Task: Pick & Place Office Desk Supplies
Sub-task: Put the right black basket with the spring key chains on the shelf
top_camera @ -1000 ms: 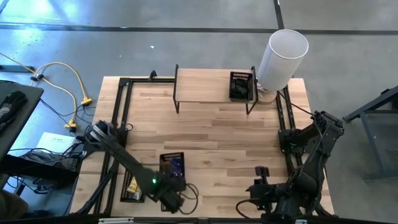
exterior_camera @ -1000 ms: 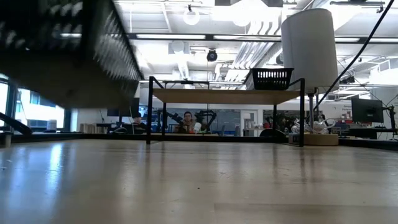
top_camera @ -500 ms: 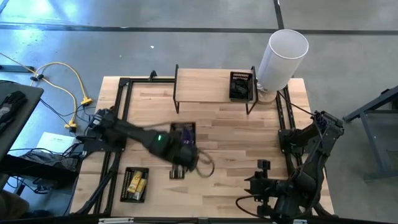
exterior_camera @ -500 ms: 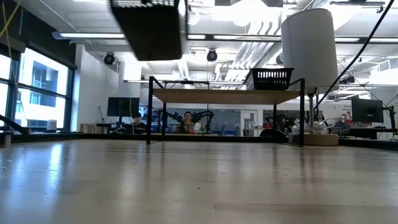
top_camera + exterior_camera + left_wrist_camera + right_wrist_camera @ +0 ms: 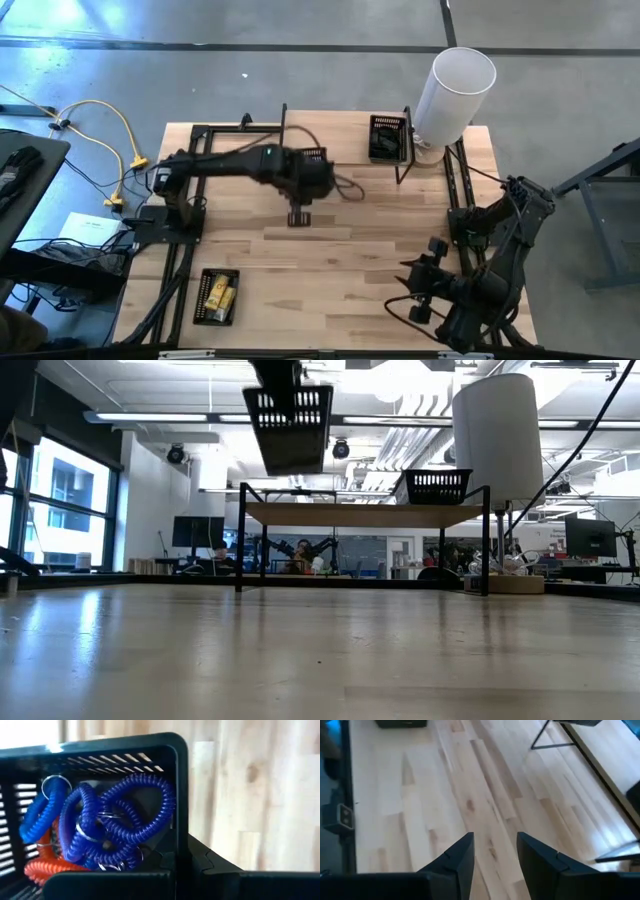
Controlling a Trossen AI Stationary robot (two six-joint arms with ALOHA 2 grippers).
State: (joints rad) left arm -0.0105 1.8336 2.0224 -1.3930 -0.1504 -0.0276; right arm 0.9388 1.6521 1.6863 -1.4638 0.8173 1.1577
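My left gripper [image 5: 305, 172] is shut on a black mesh tray [image 5: 312, 157] and holds it high over the table's far middle, beside the wooden shelf [image 5: 335, 140]. In the left wrist view the tray [image 5: 100, 755] holds blue coiled loops [image 5: 120, 820] and an orange one [image 5: 45, 870]. In the low view the tray [image 5: 290, 420] hangs well above the tabletop. My right gripper [image 5: 492, 852] is open and empty over bare wood at the near right [image 5: 432, 285]. My left gripper holds the tray by one long side wall, near its middle. One dark finger [image 5: 205, 867] shows outside that wall; the other shows inside the tray. The fingers come from above, and the tray hangs below them, lifted clear and about level.
A second mesh tray with yellow packets [image 5: 217, 296] lies at the near left. A third tray with black pieces [image 5: 388, 140] stands on the shelf's right end. A tall white cylinder [image 5: 455, 90] stands at the far right corner. Black frame rails run along both side edges.
My left gripper has carried the tray of loops from the near left of the table toward the far edge and to the right, up to the shelf, keeping it lifted clear. My right arm has shifted slightly toward the far edge.
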